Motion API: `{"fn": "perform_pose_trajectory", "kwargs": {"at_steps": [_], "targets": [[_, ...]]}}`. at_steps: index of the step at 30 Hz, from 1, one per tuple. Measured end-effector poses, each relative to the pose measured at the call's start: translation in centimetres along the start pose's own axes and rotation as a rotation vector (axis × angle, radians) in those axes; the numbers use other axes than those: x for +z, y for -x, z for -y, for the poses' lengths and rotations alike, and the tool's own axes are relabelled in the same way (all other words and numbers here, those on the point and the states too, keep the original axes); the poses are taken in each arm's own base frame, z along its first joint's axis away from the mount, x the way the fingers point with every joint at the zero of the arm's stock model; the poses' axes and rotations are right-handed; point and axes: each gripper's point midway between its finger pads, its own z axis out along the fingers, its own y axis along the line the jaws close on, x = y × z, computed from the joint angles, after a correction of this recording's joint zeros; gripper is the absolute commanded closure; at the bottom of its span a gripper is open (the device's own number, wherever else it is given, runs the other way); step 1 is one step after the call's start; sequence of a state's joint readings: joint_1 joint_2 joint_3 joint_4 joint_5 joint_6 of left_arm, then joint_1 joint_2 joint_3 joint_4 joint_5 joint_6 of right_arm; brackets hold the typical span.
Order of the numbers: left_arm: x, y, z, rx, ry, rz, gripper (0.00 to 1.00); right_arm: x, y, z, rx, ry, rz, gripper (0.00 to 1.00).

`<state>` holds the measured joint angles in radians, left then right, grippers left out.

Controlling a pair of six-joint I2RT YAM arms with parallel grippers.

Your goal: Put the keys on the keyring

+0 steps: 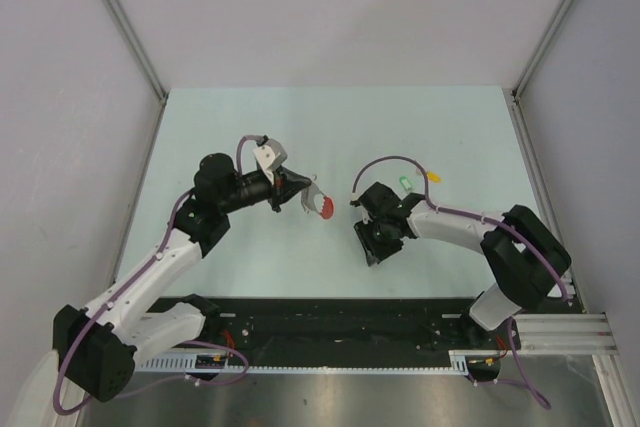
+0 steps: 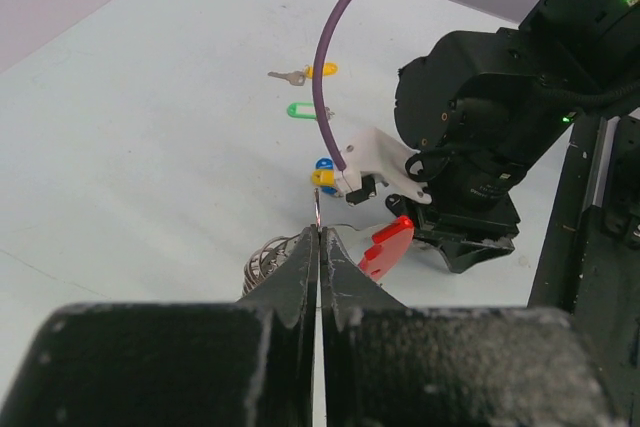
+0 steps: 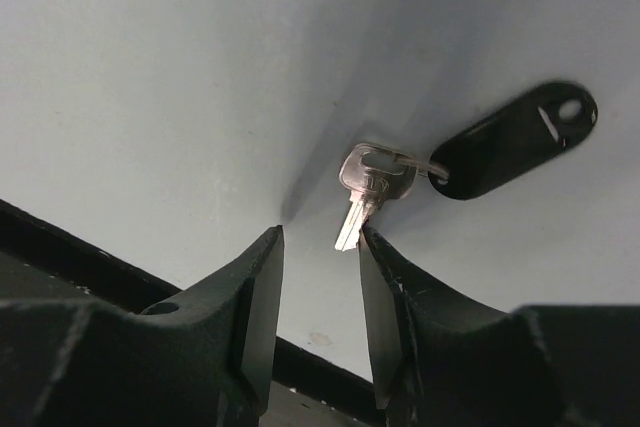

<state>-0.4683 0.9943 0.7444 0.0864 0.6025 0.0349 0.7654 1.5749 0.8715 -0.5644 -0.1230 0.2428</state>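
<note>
My left gripper (image 2: 320,230) is shut on a thin strand of the keyring; its coiled grey chain (image 2: 266,253) shows left of the jaws and its red tag (image 2: 388,245) to the right. From above, the red tag (image 1: 327,209) sits at the left fingertips (image 1: 312,199), mid-table. My right gripper (image 3: 320,237) stands open over a black-headed key (image 3: 376,183) lying flat on the table. The key's blade tip sits beside the right fingertip (image 3: 372,247), with the black head (image 3: 515,142) further off. Blue-and-yellow (image 2: 323,172), green (image 2: 300,110) and yellow (image 2: 322,70) keys lie beyond.
The right arm's black wrist (image 2: 480,137) and its purple cable (image 2: 335,37) stand close behind the keyring. From above, the green key (image 1: 404,183) and yellow key (image 1: 433,176) lie just behind the right arm. A black rail (image 1: 330,322) runs along the near edge.
</note>
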Motion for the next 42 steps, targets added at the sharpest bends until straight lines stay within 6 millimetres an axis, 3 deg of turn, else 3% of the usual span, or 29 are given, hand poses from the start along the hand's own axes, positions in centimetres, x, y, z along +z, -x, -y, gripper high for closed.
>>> {"fn": "perform_pose_trajectory", "kwargs": {"at_steps": [4,12,20,24,32,42], "targets": [[-0.1,0.1,0.0,0.002,0.0,0.003,1.0,0.4,1.1,-1.1,-0.011,0.046,0.02,0.57],[-0.2,0.3,-0.1,0.005,0.006,0.008,1.0,0.6,5.7,-2.0,-0.07,0.073,0.113,0.56],[-0.3,0.3,-0.2,0.005,0.009,0.01,1.0,-1.9,8.7,2.3,0.009,0.035,0.221,0.49],[-0.3,0.3,-0.2,0.005,0.01,0.01,1.0,-2.2,9.0,3.8,0.044,0.031,0.227,0.47],[-0.3,0.4,-0.2,0.006,0.01,0.01,1.0,-1.7,9.2,4.4,0.072,0.077,0.219,0.45],[-0.3,0.3,-0.2,0.005,0.009,0.01,1.0,0.1,6.9,4.2,0.09,0.119,0.142,0.45]]}}
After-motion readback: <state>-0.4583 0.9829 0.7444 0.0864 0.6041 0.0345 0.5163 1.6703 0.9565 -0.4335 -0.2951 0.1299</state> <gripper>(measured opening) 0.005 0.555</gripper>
